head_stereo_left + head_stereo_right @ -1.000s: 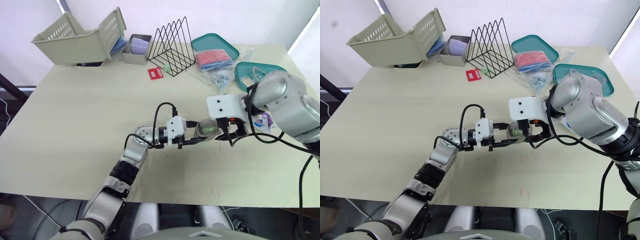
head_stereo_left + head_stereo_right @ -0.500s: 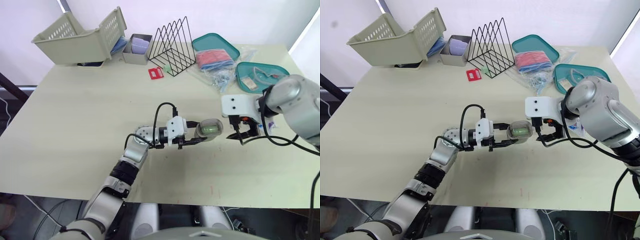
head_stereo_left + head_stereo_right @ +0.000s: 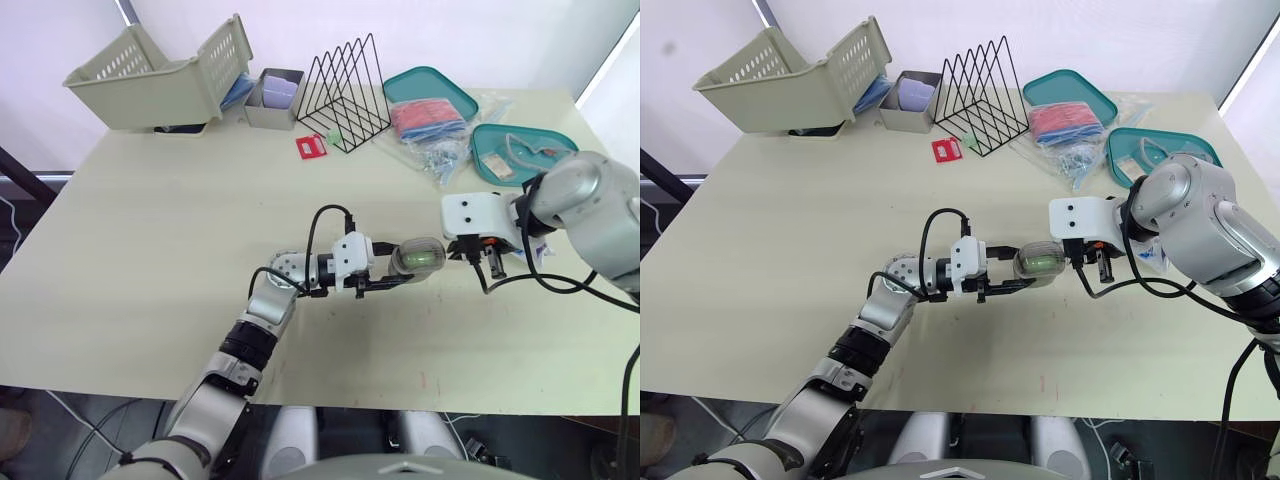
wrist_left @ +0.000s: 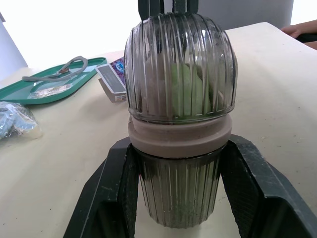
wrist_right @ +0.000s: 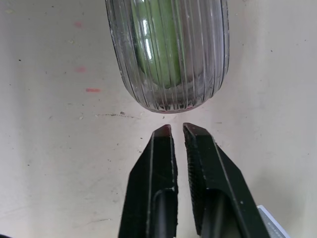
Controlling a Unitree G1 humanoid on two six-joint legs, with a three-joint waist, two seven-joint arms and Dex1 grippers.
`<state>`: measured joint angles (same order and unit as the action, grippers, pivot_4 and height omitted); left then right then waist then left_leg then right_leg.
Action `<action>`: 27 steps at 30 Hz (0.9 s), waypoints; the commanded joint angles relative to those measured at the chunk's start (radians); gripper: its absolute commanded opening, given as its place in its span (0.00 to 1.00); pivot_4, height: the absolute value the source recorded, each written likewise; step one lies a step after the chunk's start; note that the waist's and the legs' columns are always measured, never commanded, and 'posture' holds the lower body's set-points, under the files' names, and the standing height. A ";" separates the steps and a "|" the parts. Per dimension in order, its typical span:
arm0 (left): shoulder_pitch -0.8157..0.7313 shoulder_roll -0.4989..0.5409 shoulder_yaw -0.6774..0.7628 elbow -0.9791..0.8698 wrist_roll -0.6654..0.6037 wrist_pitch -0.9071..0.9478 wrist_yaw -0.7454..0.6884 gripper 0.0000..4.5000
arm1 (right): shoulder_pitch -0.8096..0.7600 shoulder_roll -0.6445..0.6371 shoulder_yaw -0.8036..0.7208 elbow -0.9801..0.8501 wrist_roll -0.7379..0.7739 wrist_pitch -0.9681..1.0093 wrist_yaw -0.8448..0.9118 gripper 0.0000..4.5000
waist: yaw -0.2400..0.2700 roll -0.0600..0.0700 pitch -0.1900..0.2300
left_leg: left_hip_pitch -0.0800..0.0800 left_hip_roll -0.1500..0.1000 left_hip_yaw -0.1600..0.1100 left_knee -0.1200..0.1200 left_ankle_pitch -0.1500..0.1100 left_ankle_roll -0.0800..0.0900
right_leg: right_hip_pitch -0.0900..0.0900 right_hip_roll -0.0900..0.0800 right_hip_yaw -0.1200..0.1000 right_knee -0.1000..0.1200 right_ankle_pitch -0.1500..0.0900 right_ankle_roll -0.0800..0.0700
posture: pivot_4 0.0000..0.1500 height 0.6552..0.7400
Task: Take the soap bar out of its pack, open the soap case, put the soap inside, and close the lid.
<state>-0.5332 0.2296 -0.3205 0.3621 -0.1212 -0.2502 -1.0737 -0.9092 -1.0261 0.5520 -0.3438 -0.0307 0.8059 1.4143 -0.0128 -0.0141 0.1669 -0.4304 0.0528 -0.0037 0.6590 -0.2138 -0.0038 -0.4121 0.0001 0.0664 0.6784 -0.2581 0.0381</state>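
A ribbed clear soap case (image 3: 418,257) with a beige band is held upright just above the table, lid on, with the green soap (image 4: 185,89) inside. My left gripper (image 3: 393,266) is shut on the case's lower half, one black finger (image 4: 111,191) on each side. My right gripper (image 5: 173,130) is shut with nothing in it, tips a small gap from the case's domed lid end (image 5: 166,54). It stands to the right of the case (image 3: 1038,263). The emptied soap pack (image 4: 111,79), a small printed box, lies on the table to the right of the case.
At the back of the table (image 3: 150,250) stand a beige basket (image 3: 160,75), a grey tin (image 3: 273,97) and a black wire rack (image 3: 345,95). A red card (image 3: 311,146), two teal trays (image 3: 430,90) (image 3: 520,150) and plastic bags (image 3: 440,150) lie at the back right.
My right gripper let go of the case's lid end, drew back to the right, then shut close to the lid. The left gripper kept holding the case still.
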 commanded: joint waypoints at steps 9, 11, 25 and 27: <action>0.011 0.005 -0.027 0.014 0.022 0.023 -0.015 0.41 | -0.017 0.001 -0.056 -0.058 0.033 0.013 0.028 0.05 | 0.000 0.000 0.000 | 0.000 0.000 0.000 0.000 0.000 0.000 | 0.000 0.000 0.000 0.000 0.000 0.000 | 1.00 1.00; 0.011 0.005 -0.027 0.014 0.023 0.023 -0.015 0.41 | -0.018 0.008 -0.059 -0.063 0.038 0.019 0.024 0.05 | 0.000 0.000 0.000 | 0.000 0.000 0.000 0.000 0.000 0.000 | 0.000 0.000 0.000 0.000 0.000 0.000 | 1.00 1.00; 0.012 0.008 -0.027 0.010 0.024 0.023 -0.016 0.41 | 0.009 -0.010 -0.055 -0.073 0.035 0.015 0.016 0.05 | 0.000 0.000 0.000 | 0.000 0.000 0.000 0.000 0.000 0.000 | 0.000 0.000 0.000 0.000 0.000 0.000 | 1.00 1.00; 0.013 0.009 -0.027 0.008 0.023 0.024 -0.016 0.41 | 0.024 -0.025 -0.057 -0.072 0.032 0.005 0.017 0.05 | 0.000 0.000 0.000 | 0.000 0.000 0.000 0.000 0.000 0.000 | 0.000 0.000 0.000 0.000 0.000 0.000 | 1.00 1.00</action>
<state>-0.5346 0.2309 -0.3221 0.3618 -0.1210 -0.2483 -1.0735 -0.8926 -1.0295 0.5306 -0.3956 0.0034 0.8229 1.4290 -0.0124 -0.0142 0.1668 -0.4303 0.0528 -0.0037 0.6590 -0.2138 -0.0038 -0.4119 0.0001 0.0664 0.6785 -0.2580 0.0380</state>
